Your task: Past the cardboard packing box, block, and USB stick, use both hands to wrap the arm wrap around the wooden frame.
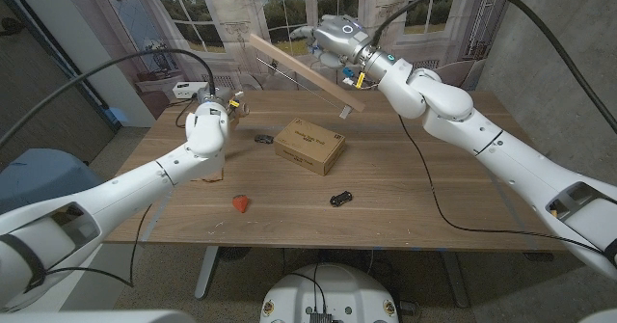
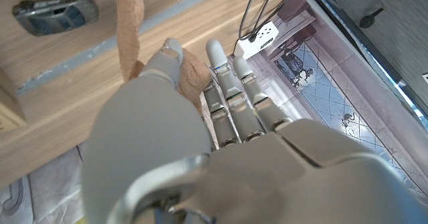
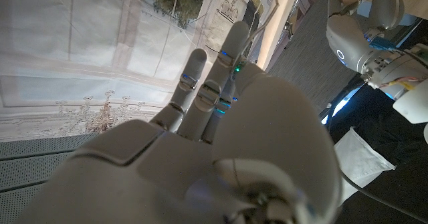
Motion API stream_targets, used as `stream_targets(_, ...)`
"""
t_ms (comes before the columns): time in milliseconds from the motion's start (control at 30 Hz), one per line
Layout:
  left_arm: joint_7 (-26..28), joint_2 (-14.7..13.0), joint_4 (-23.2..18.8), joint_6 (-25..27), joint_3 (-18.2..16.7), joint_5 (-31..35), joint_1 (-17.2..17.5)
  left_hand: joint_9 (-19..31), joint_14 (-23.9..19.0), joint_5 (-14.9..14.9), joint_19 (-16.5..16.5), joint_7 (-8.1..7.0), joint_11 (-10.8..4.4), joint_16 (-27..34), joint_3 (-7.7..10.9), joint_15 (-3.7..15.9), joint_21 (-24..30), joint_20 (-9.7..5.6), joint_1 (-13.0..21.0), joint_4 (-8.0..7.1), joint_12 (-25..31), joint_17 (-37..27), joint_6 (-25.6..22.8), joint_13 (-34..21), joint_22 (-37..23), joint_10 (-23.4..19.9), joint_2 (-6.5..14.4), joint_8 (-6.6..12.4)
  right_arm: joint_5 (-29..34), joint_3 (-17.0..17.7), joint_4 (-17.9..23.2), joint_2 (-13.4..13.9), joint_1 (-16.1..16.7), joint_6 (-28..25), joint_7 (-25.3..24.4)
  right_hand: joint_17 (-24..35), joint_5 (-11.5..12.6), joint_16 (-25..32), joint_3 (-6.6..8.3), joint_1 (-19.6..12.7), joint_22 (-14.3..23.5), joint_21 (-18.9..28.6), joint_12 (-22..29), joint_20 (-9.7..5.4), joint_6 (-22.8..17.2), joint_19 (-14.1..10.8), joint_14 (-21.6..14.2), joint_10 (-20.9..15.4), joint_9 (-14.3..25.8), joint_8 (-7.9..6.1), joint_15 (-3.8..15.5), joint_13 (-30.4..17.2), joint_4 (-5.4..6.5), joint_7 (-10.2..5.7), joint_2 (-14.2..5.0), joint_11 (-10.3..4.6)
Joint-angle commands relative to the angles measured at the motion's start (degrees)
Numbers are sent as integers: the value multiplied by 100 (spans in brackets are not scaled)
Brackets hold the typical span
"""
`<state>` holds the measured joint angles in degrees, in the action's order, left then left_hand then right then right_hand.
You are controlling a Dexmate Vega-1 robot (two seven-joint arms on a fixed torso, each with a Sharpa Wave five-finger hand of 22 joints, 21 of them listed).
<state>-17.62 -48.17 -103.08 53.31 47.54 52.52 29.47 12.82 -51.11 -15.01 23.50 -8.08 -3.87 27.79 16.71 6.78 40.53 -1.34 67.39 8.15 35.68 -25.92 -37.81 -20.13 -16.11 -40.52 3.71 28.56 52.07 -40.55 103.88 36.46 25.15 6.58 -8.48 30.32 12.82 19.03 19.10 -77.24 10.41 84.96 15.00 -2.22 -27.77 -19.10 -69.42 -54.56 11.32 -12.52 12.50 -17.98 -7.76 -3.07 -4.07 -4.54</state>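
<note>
Two hands share this job. The wooden frame [image 1: 307,70] is lifted clear of the table at the far side, its long axis slanting from high on the robot's left down to its right end, with the right hand [image 1: 339,36] at its middle; that hand appears to grip it, though the right wrist view shows only the hand's back with fingers close together. The tan arm wrap [image 2: 128,30] is pinched in the left hand [image 1: 218,106], its strip running away over the tabletop in the left wrist view. From that hand the frame lies farther back and toward the robot's right, so I judge the left hand must carry the wrap there. Nearer lie the cardboard packing box [image 1: 309,145], red block [image 1: 240,202] and dark USB stick [image 1: 340,199].
</note>
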Motion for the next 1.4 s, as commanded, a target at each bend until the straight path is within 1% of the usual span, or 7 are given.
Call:
stream_targets(33,-270,-774,-1585,-67,-776,-528,546,167,-88,-70,-31,94,-760,-15,-33,695,56,-8,332,7,30,-34,-1742,-1015,-8,-1141,263,353,264,-378,-908,-507,-389,-138,-318,22,35,3,-7,-52,14,-6,-38,-904,-98,25,-117,-605,14,-35,110,-9,-11,-5,-55,-573)
stream_targets(100,-275,-859,-1753,-69,-846,-534,624,158,-101,-90,-35,95,-759,-17,-41,694,66,-15,338,3,26,-44,-1752,-1023,-7,-1153,259,354,277,-426,-1031,-564,-444,-235,-350,23,35,3,-10,-51,15,-5,-39,-903,-101,26,-118,-606,14,-36,110,-8,-10,-3,-53,-576)
stream_targets(400,352,-1010,-2205,-431,-1706,-1443,1152,132,-129,-170,-50,91,-760,-41,-78,691,113,-18,363,-11,-3,-82,-1753,-1053,-1,-1176,232,349,357,-656,-1229,-611,-552,-496,-494,29,41,-2,-20,-57,16,-5,-50,-905,-131,33,-113,-614,15,-39,107,-4,-11,7,-59,-570)
stream_targets(633,947,-939,-2222,-901,-2507,-2476,1438,136,-146,-224,-69,113,-761,-64,-102,690,143,-24,363,-36,-25,-106,-1743,-1073,5,-1195,233,354,534,-839,-1183,-538,-579,-576,-470,35,50,-12,-33,-60,10,-19,-51,-900,-231,52,-101,-625,15,-67,108,-20,-11,-54,-59,-578)
stream_targets(833,1416,-858,-2174,-1376,-3057,-3296,1595,138,-166,-260,-75,127,-762,-76,-120,691,168,-16,366,-50,-44,-124,-1732,-1088,9,-1202,232,355,528,-907,-1251,-538,-622,-553,-500,41,58,-17,-44,-67,11,-21,-54,-901,-288,59,-94,-626,15,-80,110,-33,-14,-80,-56,-587)
stream_targets(1233,1735,-869,-2100,-2290,-3697,-4697,1688,135,-197,-325,-87,170,-764,-111,-157,684,223,0,365,-83,-81,-158,-1715,-1119,18,-1219,240,352,566,-1033,-1376,-549,-729,-437,-577,59,73,-15,-63,-88,14,-19,-67,-904,-358,65,-100,-623,16,-89,110,-47,-19,-133,-61,-595)
stream_targets(1400,1932,-913,-2151,-2255,-3688,-4864,1575,133,-202,-347,-90,169,-765,-130,-172,685,245,4,362,-96,-95,-168,-1706,-1132,22,-1227,241,348,553,-1034,-1291,-478,-677,-356,-642,64,78,-15,-71,-93,15,-19,-68,-907,-376,71,-102,-629,17,-90,108,-54,-20,-135,-60,-571)
